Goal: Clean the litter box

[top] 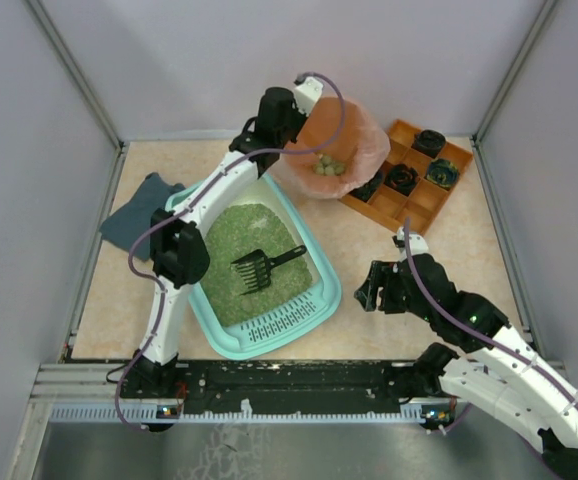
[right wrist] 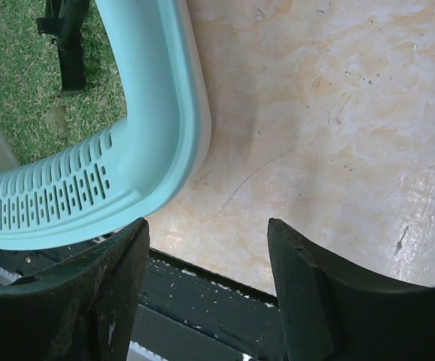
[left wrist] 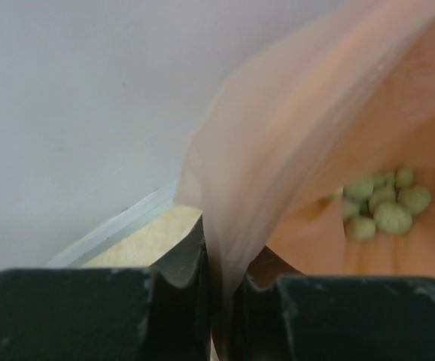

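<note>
Left wrist, both pincers [left wrist: 219, 277] gripping peach liner [left wrist: 293, 135]

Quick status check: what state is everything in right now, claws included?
Litter box, holds green litter.
Scoop, lying on the litter, unheld.
Left claw, shut on the bin liner rim.
Right claw, open, holding nothing.
Bin, lined, green clumps at its bottom.
Orange tray, dark items in some compartments.
</note>
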`<act>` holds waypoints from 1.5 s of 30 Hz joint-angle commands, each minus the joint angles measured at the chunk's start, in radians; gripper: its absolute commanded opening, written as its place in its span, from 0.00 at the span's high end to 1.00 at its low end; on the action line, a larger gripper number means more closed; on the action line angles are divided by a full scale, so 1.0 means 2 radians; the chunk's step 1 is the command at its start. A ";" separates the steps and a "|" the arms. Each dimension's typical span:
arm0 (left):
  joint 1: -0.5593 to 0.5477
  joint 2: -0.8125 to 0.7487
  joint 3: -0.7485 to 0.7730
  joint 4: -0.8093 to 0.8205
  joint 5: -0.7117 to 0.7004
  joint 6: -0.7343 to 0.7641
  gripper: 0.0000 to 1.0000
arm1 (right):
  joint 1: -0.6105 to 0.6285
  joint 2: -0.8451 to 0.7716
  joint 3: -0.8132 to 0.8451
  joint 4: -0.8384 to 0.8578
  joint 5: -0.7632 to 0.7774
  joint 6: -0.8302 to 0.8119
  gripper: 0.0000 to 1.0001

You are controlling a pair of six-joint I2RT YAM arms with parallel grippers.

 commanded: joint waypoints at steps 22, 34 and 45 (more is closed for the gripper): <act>0.069 -0.063 0.071 -0.176 0.071 -0.184 0.31 | 0.003 0.050 0.073 0.033 0.024 -0.003 0.36; 0.098 -0.138 -0.010 -0.086 0.173 -0.225 0.02 | 0.002 0.034 0.063 0.031 0.030 0.000 0.36; 0.098 -0.354 -0.232 -0.008 0.193 -0.217 0.02 | 0.002 0.054 0.092 0.076 0.023 -0.035 0.35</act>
